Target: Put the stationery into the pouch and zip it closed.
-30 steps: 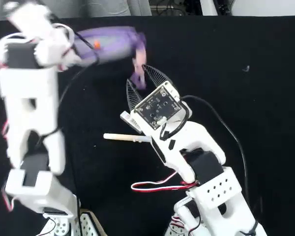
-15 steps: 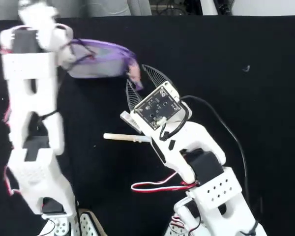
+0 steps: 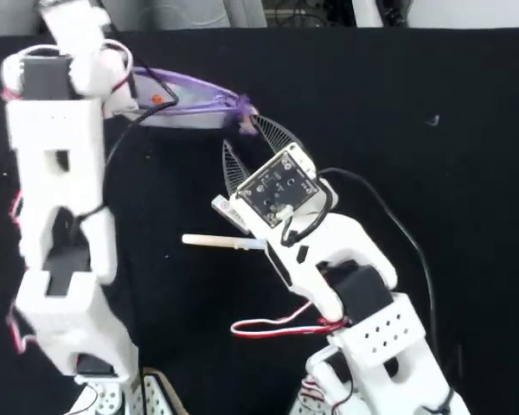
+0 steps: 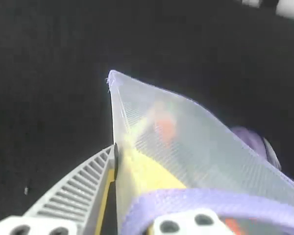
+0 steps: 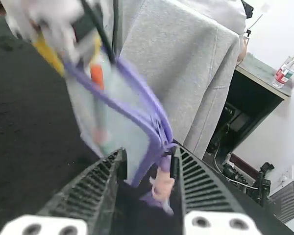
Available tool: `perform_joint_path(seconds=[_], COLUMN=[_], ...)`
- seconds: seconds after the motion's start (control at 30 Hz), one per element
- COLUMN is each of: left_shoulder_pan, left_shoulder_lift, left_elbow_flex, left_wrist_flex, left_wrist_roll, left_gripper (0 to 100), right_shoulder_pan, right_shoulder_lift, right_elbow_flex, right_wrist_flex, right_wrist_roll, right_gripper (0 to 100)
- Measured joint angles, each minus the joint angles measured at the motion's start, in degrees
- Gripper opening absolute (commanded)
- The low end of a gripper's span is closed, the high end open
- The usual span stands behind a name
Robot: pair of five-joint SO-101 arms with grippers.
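**Q:** Left side of the figure: what was your left pincer doing?

**A:** My left pincer [image 3: 125, 86] was clamped on the left end of the pouch [image 3: 186, 108]. It held the pouch up at the far left of the black table [image 3: 432, 216]. The pouch was translucent mesh with a purple edge, and an orange item [image 3: 158, 99] showed through its wall. A yellow shape [image 4: 147, 171] lay beside my ribbed finger [image 4: 73, 196]; I could not tell what it was.

**Q:** And towards the middle?

**A:** A pale pencil-like stick [image 3: 218, 241] lay flat on the table, nearer than the pouch and well apart from it. Its right end ran under my right arm.

**Q:** What was the state of the right pincer?

**A:** My right pincer [image 3: 240, 130] stood partly open at the pouch's right end. In the right wrist view one jaw stood on either side of the purple corner, with the pinkish zipper pull [image 5: 160, 188] hanging in the gap. Neither jaw pressed on it.

**Q:** Anything further right?

**A:** A red-and-white cable [image 3: 277, 327] looped by my right arm's near joint.
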Motion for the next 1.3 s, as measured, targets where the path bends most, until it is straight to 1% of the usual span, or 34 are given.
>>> perform_joint_path(seconds=[0.1,0.17,0.23,0.27,0.3,0.33,0.4,0.5,0.57,0.63,0.67,0.73,0.87,0.93,1.03,1.1,1.23,1.3], left_shoulder_pan=[-0.7,-0.97,-0.88,-1.05,-1.23,-1.41,-1.58,-1.58,-2.37,-4.22,-4.92,-4.92,-3.34,-3.43,-3.25,-3.16,-3.43,-3.16], left_shoulder_lift=[-3.43,-1.85,1.32,0.97,1.14,1.32,0.53,-2.64,-7.47,-12.22,-12.48,-11.16,-0.09,0.62,0.7,0.7,0.26,0.18], left_elbow_flex=[2.64,9.05,16.79,19.25,19.16,18.55,14.68,2.73,-5.1,-7.21,-7.38,-0.09,22.42,26.9,26.46,23.47,11.43,7.82], left_wrist_flex=[-0.79,-3.96,-8.88,-10.02,-10.37,-10.2,-7.12,-1.32,-0.26,-0.26,-0.26,-2.29,-12.48,-14.95,-14.51,-11.6,-2.55,-0.79], left_wrist_roll=[0.88,0.97,0.7,0.53,0.53,0.53,0.53,0.62,0.62,1.14,1.41,1.41,0.26,0.18,0.18,0.0,0.35,0.09], left_gripper=[3,3,3,3,3,3,3,3,3,3,3,3,3,3,3,3,3,3], right_shoulder_pan=[0.0,0.0,0.0,0.09,0.09,0.09,0.0,0.0,0.09,0.0,0.0,0.09,0.0,0.26,0.09,0.26,0.35,0.0], right_shoulder_lift=[0.0,0.0,0.0,0.0,-0.09,-0.09,-0.09,-0.09,-0.09,-0.09,-0.09,-0.09,-0.09,-0.09,-0.09,-0.09,-0.09,-0.09], right_elbow_flex=[0.0,0.09,1.05,1.67,2.02,2.11,2.11,2.2,2.2,2.2,2.2,2.2,2.2,2.2,2.2,2.2,2.2,2.2], right_wrist_flex=[0.0,-0.18,-1.49,-2.2,-2.73,-2.99,-3.34,-3.52,-3.52,-3.52,-3.52,-3.52,-3.52,-3.6,-3.6,-3.6,-3.6,-3.6], right_wrist_roll=[0.0,0.09,0.09,0.0,0.0,0.0,0.0,0.0,0.0,0.0,0.0,0.0,0.0,0.0,0.09,0.0,0.0,0.09], right_gripper=[14.9,14.9,14.9,14.9,14.9,14.9,14.9,14.9,14.9,14.9,14.9,14.9,14.9,14.9,14.9,14.9,14.9,14.9])
